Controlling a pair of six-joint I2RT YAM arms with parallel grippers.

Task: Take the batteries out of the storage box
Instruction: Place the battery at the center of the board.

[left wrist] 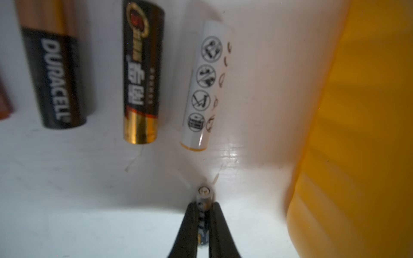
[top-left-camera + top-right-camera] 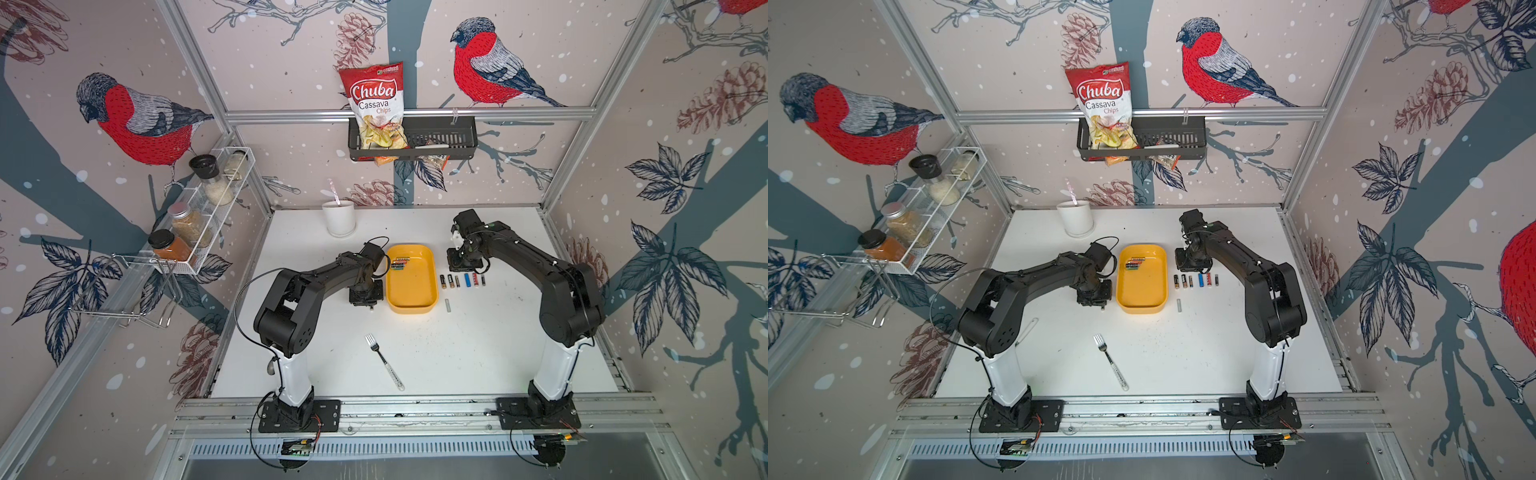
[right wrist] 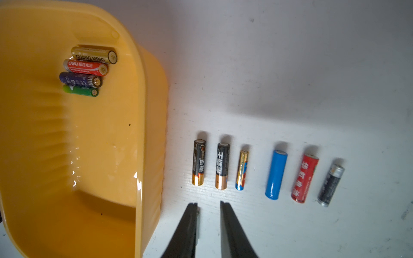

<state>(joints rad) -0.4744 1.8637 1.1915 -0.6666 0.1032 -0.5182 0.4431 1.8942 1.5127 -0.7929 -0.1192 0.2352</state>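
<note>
Black left end effector [image 1: 203,205], battery [image 1: 203,193] half-hidden

The black-and-white jointed left arm [image 2: 324,278] stands with its elbow raised, forearm extended inward and wrist pitched down. The left pincer [image 1: 203,204] has its black fingers clamped on a small dark cylindrical battery with a silver end cap [image 1: 203,194]. The black-and-white jointed right arm [image 2: 528,255] mirrors this pose. The right pincer [image 3: 209,205] points downward, its fingers a narrow gap apart with nothing between them.
</note>
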